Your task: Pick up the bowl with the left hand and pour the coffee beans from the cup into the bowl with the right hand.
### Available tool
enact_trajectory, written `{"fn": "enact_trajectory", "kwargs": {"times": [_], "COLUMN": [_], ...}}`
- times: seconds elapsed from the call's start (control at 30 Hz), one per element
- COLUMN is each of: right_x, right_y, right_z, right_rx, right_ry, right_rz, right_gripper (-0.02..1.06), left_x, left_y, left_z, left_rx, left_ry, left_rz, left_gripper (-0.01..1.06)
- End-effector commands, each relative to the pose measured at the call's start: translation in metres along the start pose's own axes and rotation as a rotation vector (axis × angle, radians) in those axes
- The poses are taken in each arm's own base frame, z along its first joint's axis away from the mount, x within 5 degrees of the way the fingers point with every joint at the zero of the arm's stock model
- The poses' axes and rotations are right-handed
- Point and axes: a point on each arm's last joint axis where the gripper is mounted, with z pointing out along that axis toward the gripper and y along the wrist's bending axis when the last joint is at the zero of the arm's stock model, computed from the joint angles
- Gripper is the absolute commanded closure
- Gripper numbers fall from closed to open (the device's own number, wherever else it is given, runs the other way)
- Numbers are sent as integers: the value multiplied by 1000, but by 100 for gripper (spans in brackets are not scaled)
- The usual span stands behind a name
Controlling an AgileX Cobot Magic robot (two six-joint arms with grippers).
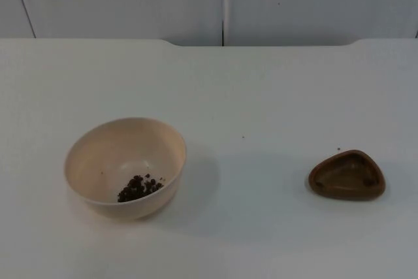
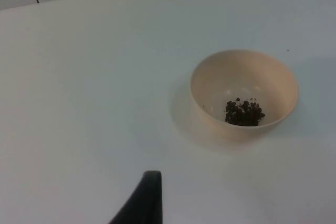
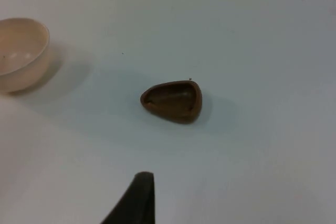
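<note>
Cream bowl point(image 1: 125, 166) sits at 8 o'clock, coffee beans point(image 1: 139, 188) already inside; brown cup point(image 1: 347, 174) at 4 o'clock, seemingly empty. Pour judged done. Finger spread of left gripper point(image 2: 142, 200) and right gripper point(image 3: 134, 198) cannot be told. Arms best kept back.

Bench point(image 1: 261, 83): white, smooth, matt, with a faint soft sheen. Bowl point(image 1: 125, 166): cream, smooth-walled, looks like plastic or glazed ceramic, with a dull satin finish and a pale highlight inside. Coffee beans point(image 1: 139, 187): dark brown, nearly black, a lumpy, granular heap. Cup point(image 1: 347, 174): brown, smooth, semi-matt, wood-like or clay-like; material uncertain. Partition wall point(image 1: 130, 1): grey, flat, matt panels. Fingertip point(image 2: 142, 200): black, matt.
</note>
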Motion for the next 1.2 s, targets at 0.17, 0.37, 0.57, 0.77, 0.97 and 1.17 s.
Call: {"fn": "enact_trajectory", "kwargs": {"times": [0.17, 0.37, 0.57, 0.77, 0.97, 1.17], "right_x": [0, 0, 0, 0, -1, -1], "right_y": [0, 0, 1, 1, 2, 2], "right_z": [0, 0, 0, 0, 0, 0], "right_rx": [-5, -5, 8, 78, 176, 217], "right_ry": [-13, -13, -13, -14, -14, -15], "right_rz": [2, 2, 17, 54, 105, 127], "right_gripper": [-1, -1, -1, -1, -1, -1], "left_x": [0, 0, 0, 0, 0, 0], "left_y": [0, 0, 0, 0, 0, 0], "left_z": [1, 1, 1, 1, 1, 1], "left_rx": [1, 1, 1, 1, 1, 1], "left_ry": [-9, -9, -9, -9, -9, -9], "left_rz": [-2, -2, -2, -2, -2, -2], "left_gripper": [0, 0, 0, 0, 0, 0]}}
